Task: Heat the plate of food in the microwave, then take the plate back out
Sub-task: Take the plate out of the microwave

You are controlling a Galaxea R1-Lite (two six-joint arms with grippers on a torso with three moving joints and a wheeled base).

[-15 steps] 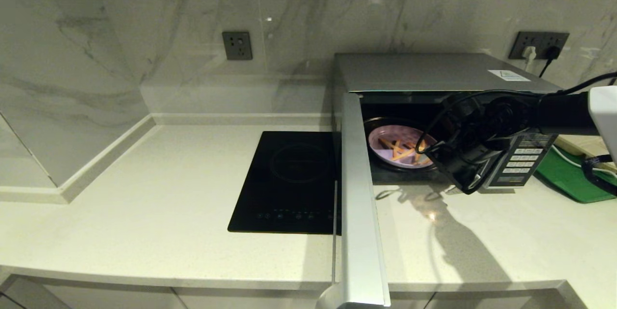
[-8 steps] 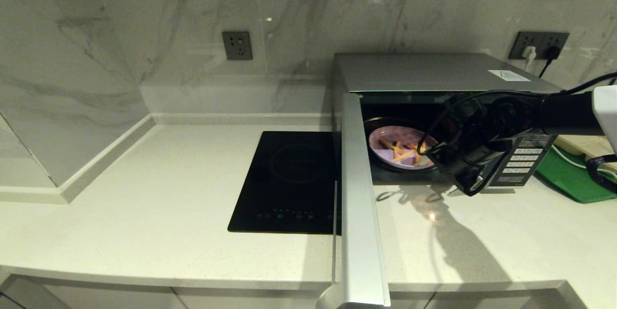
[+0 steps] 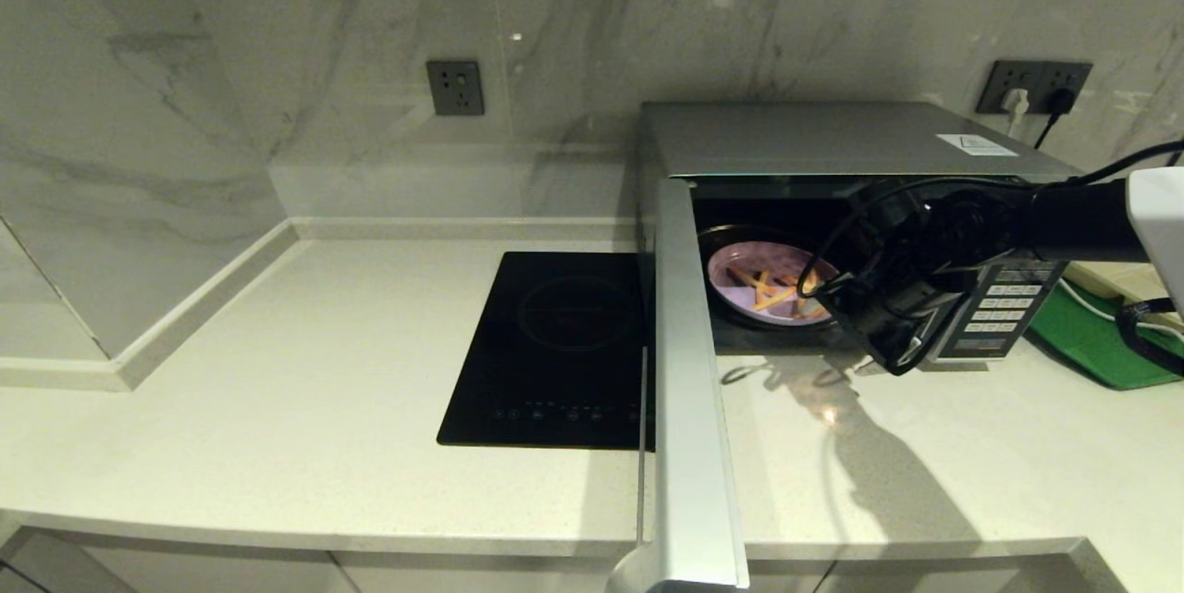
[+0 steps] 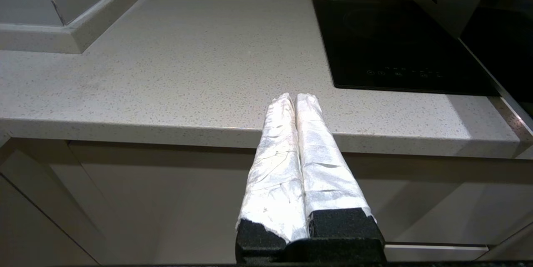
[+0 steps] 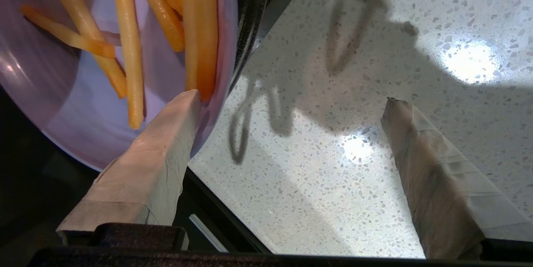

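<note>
Since a moment ago our right hand (image 3: 814,297) has crept only a tiny bit closer to the plate of food (image 3: 758,283), and nothing else on the table (image 3: 277,389) has moved. Our plate sits inside the microwave (image 3: 832,140), on the dark round turntable, and the door (image 3: 689,389) swings wide open toward us.

Our right hand is open wide. In the right wrist view one of its taped fingers (image 5: 166,142) is over the plate's near rim, right by the tips of the fries (image 5: 200,29), and the other one hangs over the speckled table out front (we cannot tell if the first one is touching the rim). We hold nothing yet.

Our left hand (image 4: 295,100) waits well above the table by its front edge, squeezed shut with nothing in it.

We think the plate is stiff and smooth, so it may slip. It looks light, and the fries are loose and could slide off if we tip it. It might also break if we drop it. We guess the best spot to take hold is the near rim, one finger on top and one below, and then we keep it flat while we pull it out.

The black hob (image 3: 555,343) sits left of the door, and a green tray (image 3: 1091,334) lies on the right.
</note>
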